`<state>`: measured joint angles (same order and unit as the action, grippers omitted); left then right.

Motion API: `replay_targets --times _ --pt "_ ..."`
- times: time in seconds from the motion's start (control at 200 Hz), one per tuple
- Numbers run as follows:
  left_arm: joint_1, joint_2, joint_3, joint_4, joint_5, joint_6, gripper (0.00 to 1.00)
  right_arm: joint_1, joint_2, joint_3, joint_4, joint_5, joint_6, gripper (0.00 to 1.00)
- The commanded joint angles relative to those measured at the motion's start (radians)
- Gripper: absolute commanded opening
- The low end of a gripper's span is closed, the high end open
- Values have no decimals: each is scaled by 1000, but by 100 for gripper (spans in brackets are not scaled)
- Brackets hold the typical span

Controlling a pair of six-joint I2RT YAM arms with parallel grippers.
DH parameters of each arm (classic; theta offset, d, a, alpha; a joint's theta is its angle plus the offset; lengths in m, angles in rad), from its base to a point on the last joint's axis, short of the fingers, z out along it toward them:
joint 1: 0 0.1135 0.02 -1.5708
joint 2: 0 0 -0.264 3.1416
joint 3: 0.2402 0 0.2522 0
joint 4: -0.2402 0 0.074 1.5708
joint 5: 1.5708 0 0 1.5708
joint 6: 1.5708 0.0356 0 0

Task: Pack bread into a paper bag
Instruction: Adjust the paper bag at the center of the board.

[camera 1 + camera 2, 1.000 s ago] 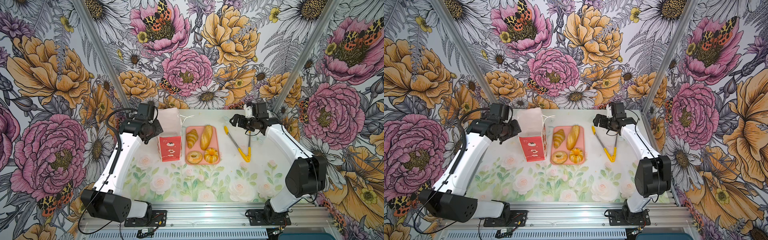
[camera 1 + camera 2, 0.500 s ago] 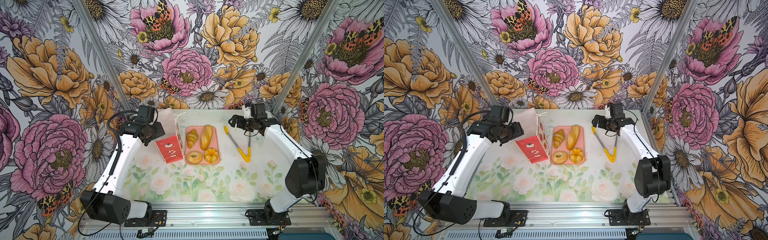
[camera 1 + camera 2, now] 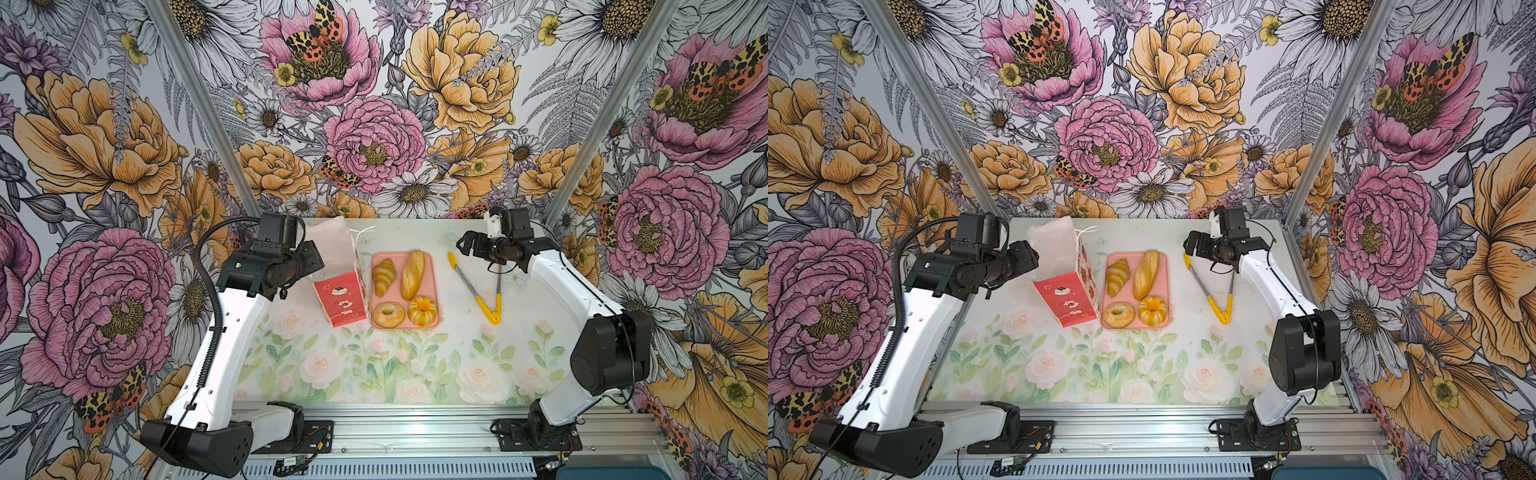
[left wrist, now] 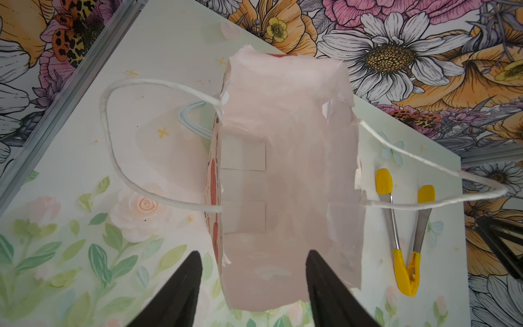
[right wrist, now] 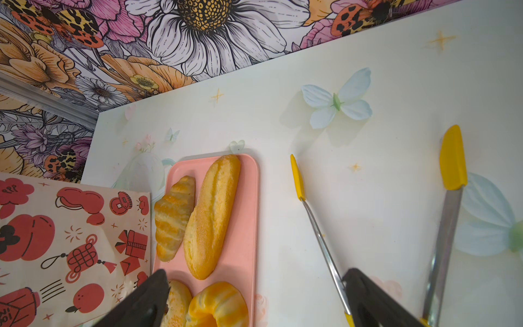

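Paper bag [image 5: 70, 240]: letters "app" on red cloud print, right wrist view.

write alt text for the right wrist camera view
A pink tray holds a croissant, a long loaf, a bagel and a fluted ring bun, seen past the open right claw. A red-printed paper bag sits on one side of it, yellow-tipped tongs lie on the other.

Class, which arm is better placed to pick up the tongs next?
Right. The right gripper, open, hangs by the tongs' yellow tips. The left gripper, also open, sits at the bag, with the tray of bread between it and the tongs.
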<state>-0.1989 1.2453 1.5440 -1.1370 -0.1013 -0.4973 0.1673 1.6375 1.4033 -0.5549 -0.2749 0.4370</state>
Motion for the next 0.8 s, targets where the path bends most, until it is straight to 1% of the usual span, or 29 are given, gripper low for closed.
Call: replay_targets --times 0.0,0.125,0.3,0.455,0.695,0.796 --pt "-3 56 65 14 -35 49 62 5 13 20 24 0 -4 99" --pt "-4 134 126 17 -37 71 62 6 28 48 22 -1 -1 99" --pt "19 197 123 19 -22 73 61 5 33 68 23 5 0 99" --pt "39 200 110 20 -22 75 61 5 38 70 23 6 2 99" --pt "69 168 117 19 -12 86 61 4 59 87 22 -3 3 99" --pt "88 163 94 19 2 83 61 6 70 100 22 -10 3 99"
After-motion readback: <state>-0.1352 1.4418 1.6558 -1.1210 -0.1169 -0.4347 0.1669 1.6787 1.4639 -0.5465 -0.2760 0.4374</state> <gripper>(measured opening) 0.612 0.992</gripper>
